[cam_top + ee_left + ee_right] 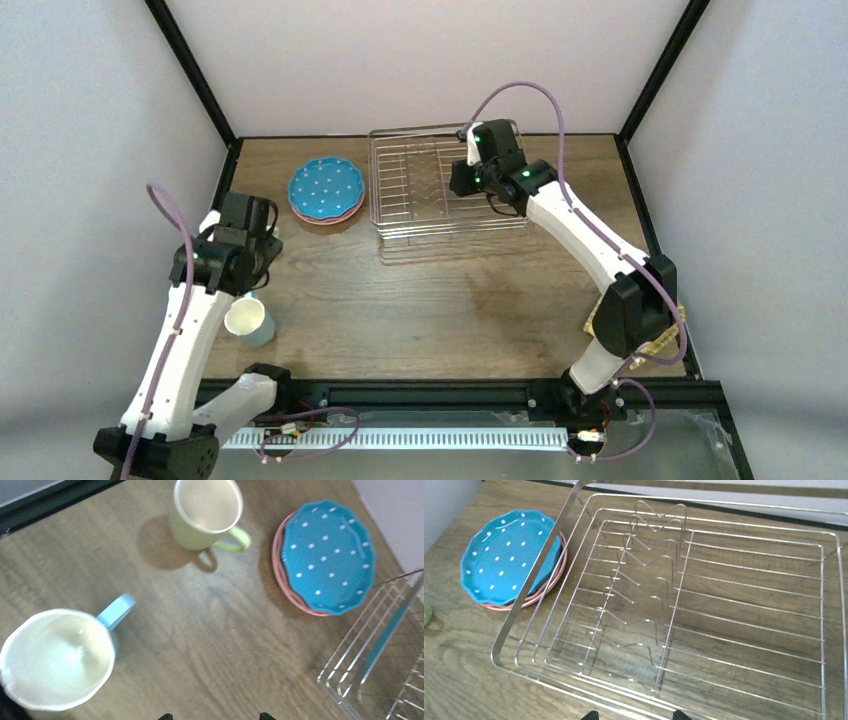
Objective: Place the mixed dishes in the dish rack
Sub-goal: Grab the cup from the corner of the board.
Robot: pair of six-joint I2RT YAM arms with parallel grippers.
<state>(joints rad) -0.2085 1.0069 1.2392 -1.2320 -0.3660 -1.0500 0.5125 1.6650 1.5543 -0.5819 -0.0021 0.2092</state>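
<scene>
The rectangular silvery wire dish rack (415, 190) stood empty toward the far edge of the wooden table (450, 300), its long axis running left to right along that edge. Just beside its left end lay a blue white-dotted scalloped plate (326, 188), stacked on a pink plate (276, 565). Nearer the left edge stood a pale green mug (205, 512) and a light blue mug (250, 320) (both upright). The left tool (216, 717) hung above the mugs, jaws wide and holding nothing. The right tool (635, 715) hovered over the rack, jaws apart and likewise empty. The left arm looked better placed for these dishes, with bare wood between them and the rack.
</scene>
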